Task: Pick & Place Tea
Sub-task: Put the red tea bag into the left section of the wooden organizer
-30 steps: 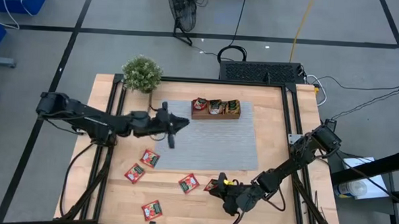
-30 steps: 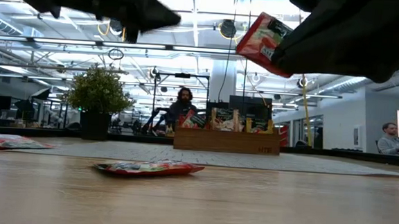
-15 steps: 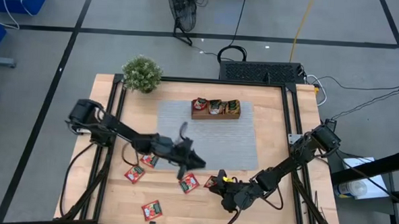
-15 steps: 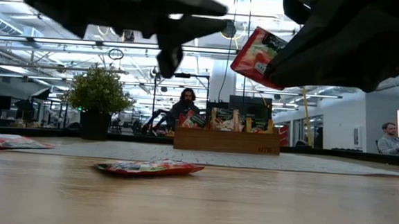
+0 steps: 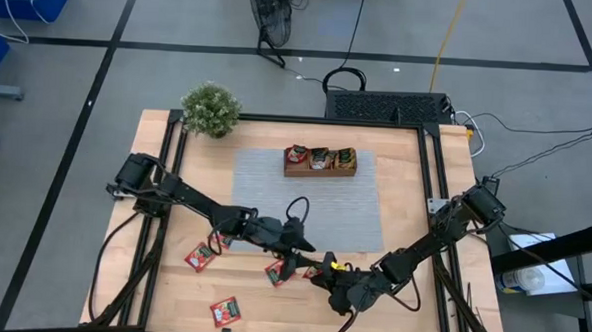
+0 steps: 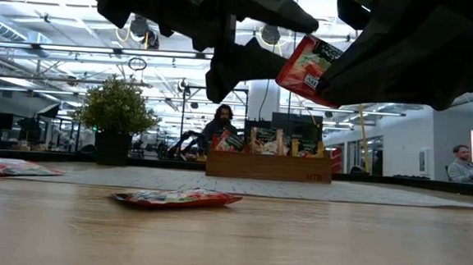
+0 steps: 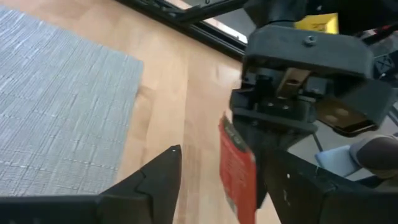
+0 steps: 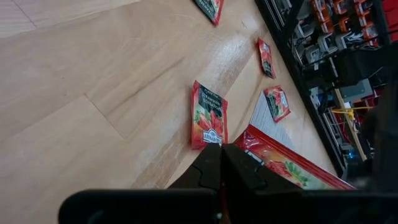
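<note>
Lower centre of the high view: right gripper (image 5: 323, 274) clamped on a red tea packet (image 6: 309, 61), held off the wooden table (image 5: 415, 191). Left gripper (image 7: 224, 171) close by, fingers spread either side of that packet. Probably light, thin, floppy, slick-wrapped; best pinched at a free edge. Upper centre: wooden tray (image 5: 320, 169), compartments already holding packets. Loose packets (image 5: 224, 310) at lower left.

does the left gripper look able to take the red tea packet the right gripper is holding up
Probably yes. The left gripper is open, with the held red tea packet edge-on between its fingers. The right gripper is shut on the packet's far end, above the table.
</note>
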`<action>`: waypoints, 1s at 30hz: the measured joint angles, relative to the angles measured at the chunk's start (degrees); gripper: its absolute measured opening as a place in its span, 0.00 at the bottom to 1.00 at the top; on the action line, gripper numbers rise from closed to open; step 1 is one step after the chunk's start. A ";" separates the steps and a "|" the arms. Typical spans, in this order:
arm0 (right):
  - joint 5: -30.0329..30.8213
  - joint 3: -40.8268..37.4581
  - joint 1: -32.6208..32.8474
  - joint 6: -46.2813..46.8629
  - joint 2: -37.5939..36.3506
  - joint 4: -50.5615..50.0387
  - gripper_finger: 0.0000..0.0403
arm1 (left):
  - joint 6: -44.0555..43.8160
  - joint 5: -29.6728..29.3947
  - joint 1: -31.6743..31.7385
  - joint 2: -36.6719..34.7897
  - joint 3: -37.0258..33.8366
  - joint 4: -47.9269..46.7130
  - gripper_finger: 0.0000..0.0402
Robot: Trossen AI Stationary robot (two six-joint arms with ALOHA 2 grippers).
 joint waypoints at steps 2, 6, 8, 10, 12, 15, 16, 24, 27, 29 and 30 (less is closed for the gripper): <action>0.02 0.00 -0.02 -0.05 0.00 0.02 0.00 | -0.08 0.00 -0.09 -0.02 0.02 -0.12 0.54; 0.04 0.00 -0.09 -0.37 0.00 0.07 0.00 | -0.50 0.02 -0.13 -0.02 0.03 -0.38 0.51; 0.04 0.00 -0.24 -0.37 0.00 0.09 0.00 | -0.88 0.02 -0.10 -0.02 0.04 -0.13 0.48; 0.05 0.00 -0.29 -0.37 0.00 0.09 0.00 | -1.61 0.02 -0.10 -0.02 0.04 -0.39 0.45; 0.07 0.00 -0.35 -0.37 0.00 0.11 0.00 | -1.72 0.08 -0.10 -0.02 0.04 -0.39 0.42; 0.07 0.00 -0.33 -0.37 0.00 0.11 0.00 | -1.70 0.10 -0.16 -0.02 0.04 -0.43 0.37; 0.07 0.00 -0.33 -0.37 0.00 0.11 0.00 | -1.67 0.11 -0.17 -0.02 0.04 -0.40 0.36; 0.07 0.00 -0.42 -0.37 0.00 0.15 0.00 | -1.70 0.65 -0.12 -0.02 0.04 -0.32 0.26; 0.10 0.00 -0.42 -0.37 0.00 0.22 0.00 | -1.95 2.41 -0.13 -0.02 0.04 0.07 0.22; 0.23 0.00 -0.42 -0.38 0.00 0.26 0.00 | -1.76 3.13 -0.13 -0.02 0.04 0.14 0.18; 0.24 0.00 -0.44 -0.39 0.00 0.27 0.00 | -1.49 3.12 -0.13 -0.02 0.04 0.14 0.15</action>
